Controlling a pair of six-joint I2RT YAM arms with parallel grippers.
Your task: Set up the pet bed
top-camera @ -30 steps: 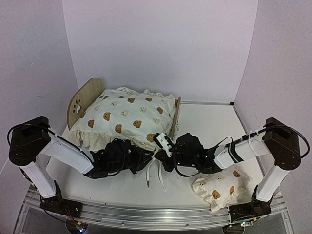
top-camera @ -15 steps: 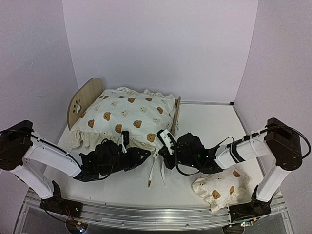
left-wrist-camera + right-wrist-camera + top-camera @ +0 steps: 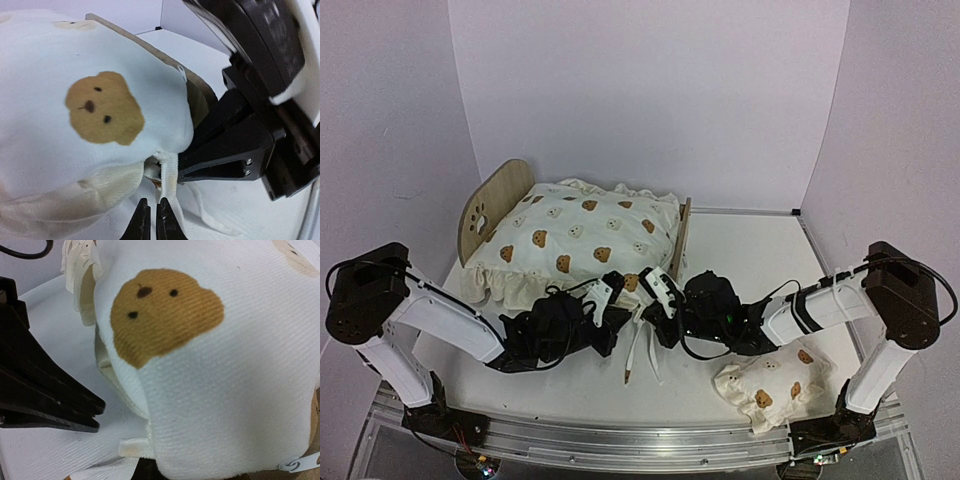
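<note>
Two hands, one pillow [image 3: 770, 385], one cushion [image 3: 575, 240], one pet bed [image 3: 492, 208].
Nearest us, the pillow lay on the surface [image 3: 740, 250] at the right. The left hand [image 3: 151, 220] had its fingers almost together just beside a hanging tie [image 3: 169, 177]; we could not tell whether they pinched it. The right hand [image 3: 182, 172] was closed, its tips at the cushion's near corner. Beyond both hands stood the pet bed under the cushion, long axis running left to right, headboard at the left, footboard [image 3: 681, 238] just behind the right hand.
</note>
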